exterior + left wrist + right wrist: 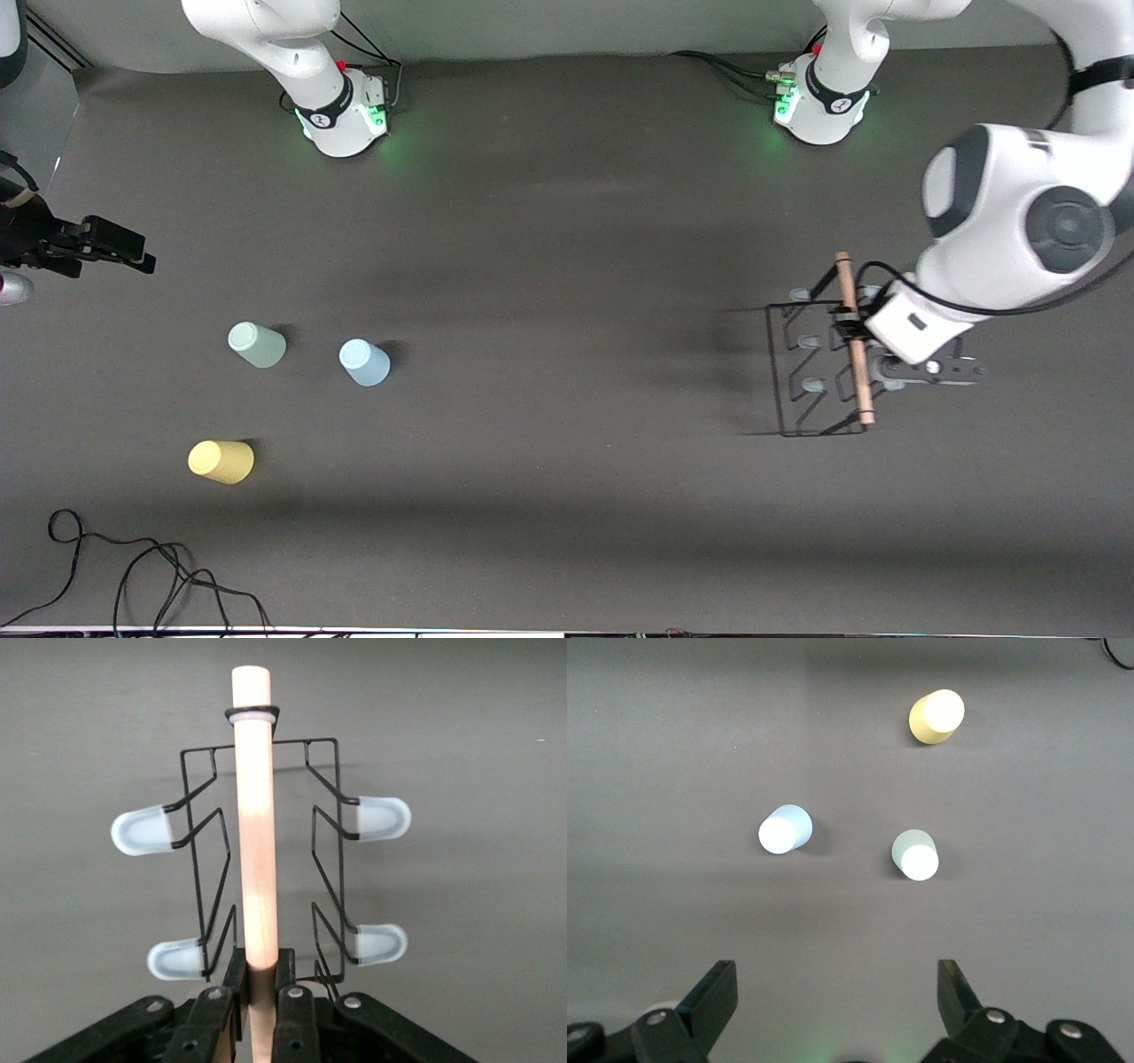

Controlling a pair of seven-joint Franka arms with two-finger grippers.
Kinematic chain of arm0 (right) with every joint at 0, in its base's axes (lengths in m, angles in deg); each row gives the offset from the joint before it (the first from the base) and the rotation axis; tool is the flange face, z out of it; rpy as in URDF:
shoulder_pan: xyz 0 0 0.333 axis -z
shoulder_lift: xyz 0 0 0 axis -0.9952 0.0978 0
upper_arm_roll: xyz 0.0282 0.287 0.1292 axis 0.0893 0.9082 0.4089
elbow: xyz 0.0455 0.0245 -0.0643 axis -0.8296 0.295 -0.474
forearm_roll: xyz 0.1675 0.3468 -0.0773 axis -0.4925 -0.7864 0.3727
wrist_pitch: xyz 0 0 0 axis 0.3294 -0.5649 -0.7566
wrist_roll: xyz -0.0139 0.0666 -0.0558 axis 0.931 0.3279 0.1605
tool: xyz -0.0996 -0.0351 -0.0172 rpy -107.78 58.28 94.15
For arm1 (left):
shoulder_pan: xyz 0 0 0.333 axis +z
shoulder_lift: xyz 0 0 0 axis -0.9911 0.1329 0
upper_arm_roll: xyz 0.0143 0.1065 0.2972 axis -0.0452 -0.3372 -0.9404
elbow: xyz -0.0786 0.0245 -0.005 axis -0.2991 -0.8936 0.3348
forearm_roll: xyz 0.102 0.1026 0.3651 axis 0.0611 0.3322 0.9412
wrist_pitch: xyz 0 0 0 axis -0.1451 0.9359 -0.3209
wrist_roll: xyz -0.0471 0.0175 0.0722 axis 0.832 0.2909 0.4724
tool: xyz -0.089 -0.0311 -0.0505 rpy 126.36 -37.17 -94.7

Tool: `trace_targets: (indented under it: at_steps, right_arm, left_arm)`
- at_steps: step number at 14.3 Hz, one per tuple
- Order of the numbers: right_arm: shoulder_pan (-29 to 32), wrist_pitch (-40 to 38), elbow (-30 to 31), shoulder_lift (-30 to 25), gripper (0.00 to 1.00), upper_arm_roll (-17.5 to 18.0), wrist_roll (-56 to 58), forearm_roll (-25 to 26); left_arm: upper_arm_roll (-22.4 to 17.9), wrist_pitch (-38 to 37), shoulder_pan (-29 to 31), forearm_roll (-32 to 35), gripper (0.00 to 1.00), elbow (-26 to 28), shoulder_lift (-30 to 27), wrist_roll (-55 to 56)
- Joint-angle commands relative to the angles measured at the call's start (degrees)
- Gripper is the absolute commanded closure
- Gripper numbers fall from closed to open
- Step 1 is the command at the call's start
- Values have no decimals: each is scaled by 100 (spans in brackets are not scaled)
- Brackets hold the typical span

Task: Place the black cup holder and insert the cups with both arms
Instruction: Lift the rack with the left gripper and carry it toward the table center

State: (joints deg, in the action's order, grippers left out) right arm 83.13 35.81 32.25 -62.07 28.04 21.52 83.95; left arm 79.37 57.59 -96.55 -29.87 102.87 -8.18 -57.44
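Now left gripper point(260, 997) fingers point(288, 1010) around black cup holder point(819, 368) handle.

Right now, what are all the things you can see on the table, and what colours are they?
Black cup holder: one, black wire with a light wooden handle and pale pegs, toward the left arm's end of the table.
Green cup: one, pale green, upside down, toward the right arm's end.
Blue cup: one, light blue, upside down, beside the green cup.
Yellow cup: one, yellow, upside down, nearer the front camera than the other two.
Cable: one, black, looped near the front edge.
Table: one, dark grey.
Left gripper: black, shut on the handle.
Right gripper: black, open, waiting above the right arm's end of the table, cups in its view.
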Motion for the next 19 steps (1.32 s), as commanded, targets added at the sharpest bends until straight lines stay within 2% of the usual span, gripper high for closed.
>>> trace_targets:
  at_steps: [1,8,19]
  right_arm:
    - [-41,22,-6,-2,0,0,-99,77]
    - [-41,31,-6,-2,0,0,-99,77]
    - [-41,31,-6,7,0,-9,-99,77]
  left_arm:
    - [-75,147,-496,12,100,-391,409,622]
    - [-66,182,-1542,-15,100,-1666,1491,2425]
    - [-66,446,-2580,-233,100,-1684,1747,2856]
